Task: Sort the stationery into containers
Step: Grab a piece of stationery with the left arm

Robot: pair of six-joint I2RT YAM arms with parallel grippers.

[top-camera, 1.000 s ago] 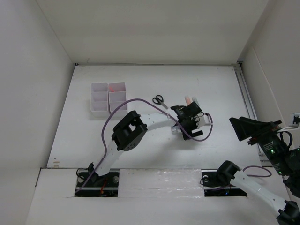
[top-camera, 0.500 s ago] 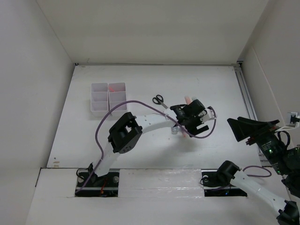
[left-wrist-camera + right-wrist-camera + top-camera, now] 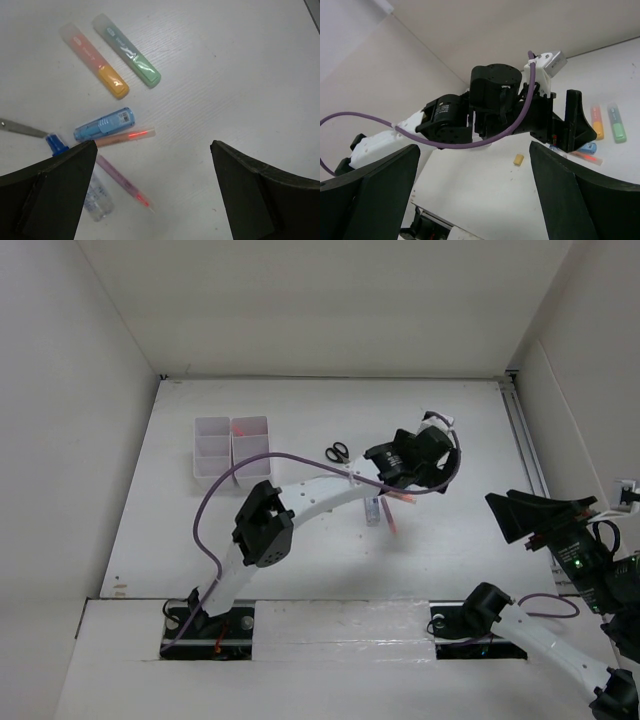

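Observation:
My left gripper [image 3: 402,470] hangs open and empty above a cluster of stationery. In the left wrist view, between and beyond its open fingers [image 3: 152,148], lie an orange marker [image 3: 96,62], a green marker [image 3: 128,50], a blue marker [image 3: 104,124], two red-pink pens [image 3: 125,137] [image 3: 124,182] and a clear blue-capped bottle [image 3: 96,196]. Black-handled scissors [image 3: 338,452] lie left of the cluster. A yellow eraser [image 3: 519,159] sits on the table before my open, empty right gripper [image 3: 475,150], which is raised at the right [image 3: 515,519]. The white six-compartment organizer [image 3: 232,448] stands far left with something pink in one back cell.
White walls close the table in on the left, back and right. The left arm's purple cable [image 3: 215,510] loops over the table between the organizer and the cluster. The right arm's base [image 3: 480,618] is at the near edge.
My left gripper has lifted off the cluster and shifted toward the back, its jaws opening wider. The bottle and pens now show on the table below it. The right arm has barely moved.

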